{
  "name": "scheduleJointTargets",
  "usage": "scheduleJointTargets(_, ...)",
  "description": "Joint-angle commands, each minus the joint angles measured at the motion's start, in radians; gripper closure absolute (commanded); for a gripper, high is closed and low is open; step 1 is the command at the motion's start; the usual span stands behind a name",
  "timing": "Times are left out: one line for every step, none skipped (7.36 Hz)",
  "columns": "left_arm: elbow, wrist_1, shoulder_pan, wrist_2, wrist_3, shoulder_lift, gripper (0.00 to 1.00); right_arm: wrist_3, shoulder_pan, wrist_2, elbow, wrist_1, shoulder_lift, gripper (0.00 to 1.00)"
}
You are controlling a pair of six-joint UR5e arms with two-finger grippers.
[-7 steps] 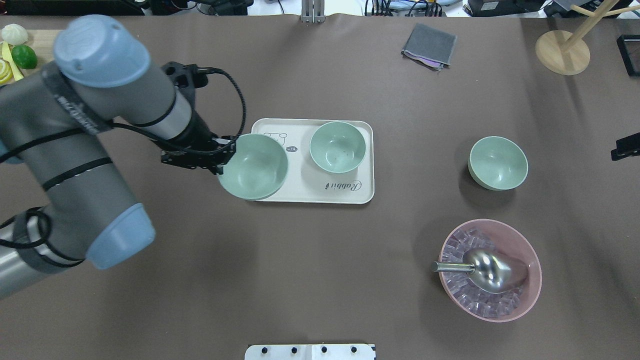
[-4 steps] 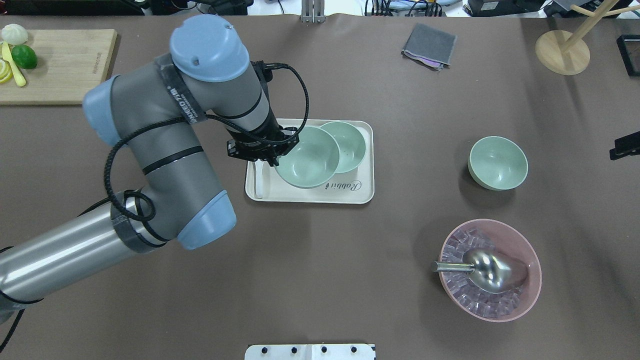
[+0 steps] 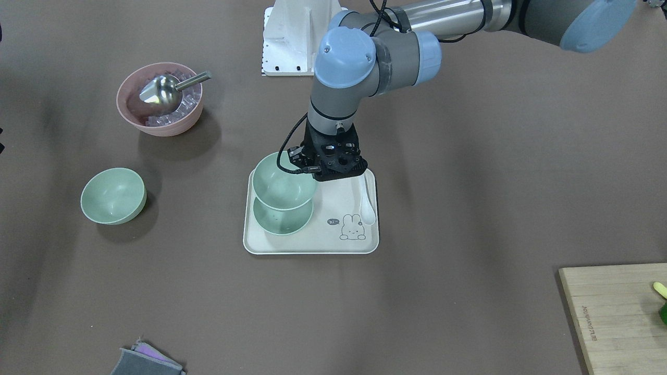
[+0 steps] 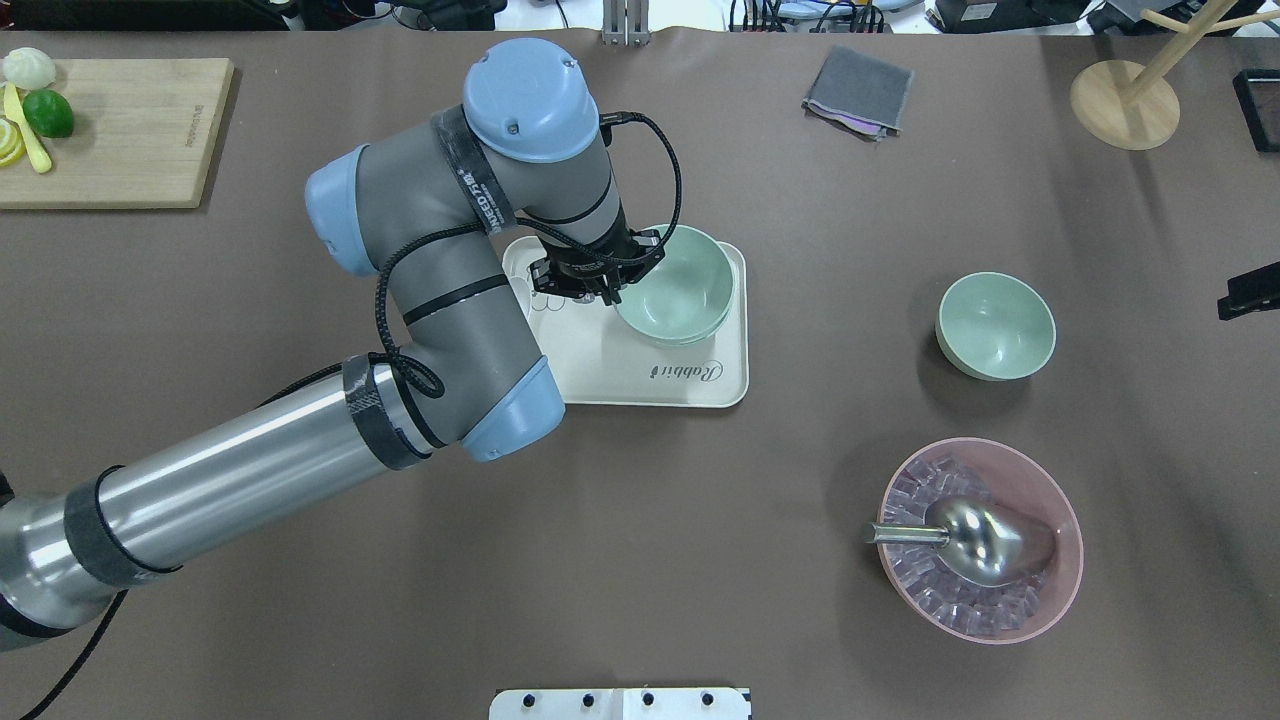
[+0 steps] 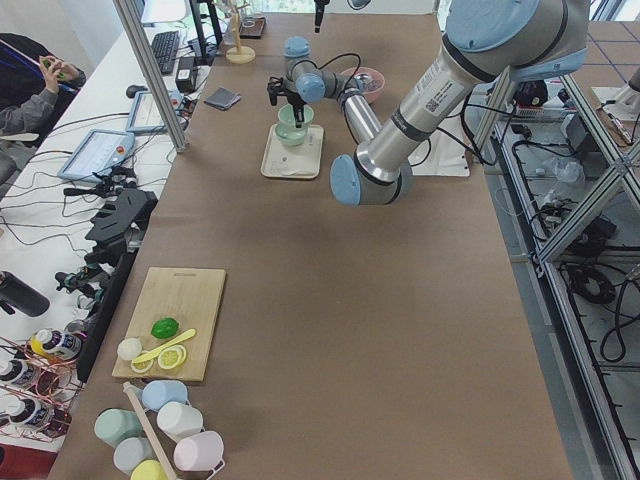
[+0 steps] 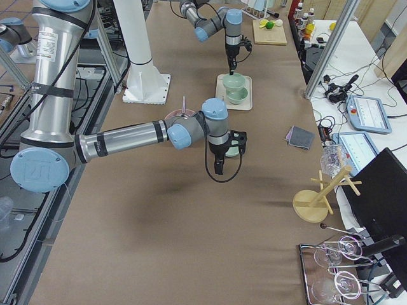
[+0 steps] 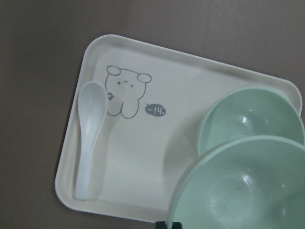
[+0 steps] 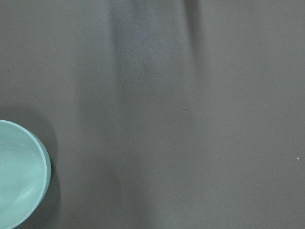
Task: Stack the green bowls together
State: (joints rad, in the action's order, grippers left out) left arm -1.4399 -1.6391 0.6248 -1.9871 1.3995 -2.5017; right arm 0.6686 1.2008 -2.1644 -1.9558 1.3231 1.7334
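My left gripper (image 4: 613, 288) is shut on the rim of a green bowl (image 4: 675, 283) and holds it just above a second green bowl (image 4: 697, 337) that sits on the cream tray (image 4: 640, 385). The front view shows the held bowl (image 3: 284, 182) over the lower bowl (image 3: 281, 220), with a gap between them. In the left wrist view the held bowl (image 7: 243, 191) overlaps the lower one (image 7: 248, 121). A third green bowl (image 4: 995, 325) stands alone on the table to the right. Only a black tip of my right gripper (image 4: 1248, 290) shows at the right edge; I cannot tell if it is open or shut.
A white spoon (image 7: 90, 138) lies on the tray's left part. A pink bowl (image 4: 980, 540) with ice cubes and a metal scoop stands at the front right. A cutting board (image 4: 110, 130), a grey cloth (image 4: 858, 92) and a wooden stand (image 4: 1125, 105) line the far edge.
My left arm has carried the green bowl to the right, from the tray's left edge to over the bowl on the tray. The spoon is now uncovered.
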Motion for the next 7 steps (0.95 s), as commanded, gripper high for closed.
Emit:
scheduleJointTargets(0.083,-0.039,-0.016,0.028,0.015,-0.038,1.0,0.0,-0.001,0.002,0.002,0.001,-0.008,0.0)
scheduleJointTargets(0.09,-0.042,-0.025,0.048,0.013,-0.039,1.0,0.0,-0.001,0.0,0.002,0.001,-0.008,0.0)
scheduleJointTargets(0.101,-0.042,-0.028,0.048,0.013,-0.039,1.0,0.0,-0.001,0.0,0.002,0.001,-0.008,0.0)
scheduleJointTargets(0.105,-0.042,-0.03,0.048,0.015,-0.039,1.0,0.0,-0.001,0.0,0.002,0.001,-0.008,0.0)
scheduleJointTargets(0.125,-0.069,-0.03,0.048,0.013,-0.04,1.0,0.0,-0.001,0.0,0.002,0.001,-0.008,0.0)
scheduleJointTargets(0.14,-0.077,-0.03,0.048,0.013,-0.04,1.0,0.0,-0.001,0.0,0.002,0.001,-0.008,0.0)
scheduleJointTargets(0.141,-0.077,-0.03,0.048,0.013,-0.042,1.0,0.0,-0.001,0.0,0.002,0.001,-0.008,0.0)
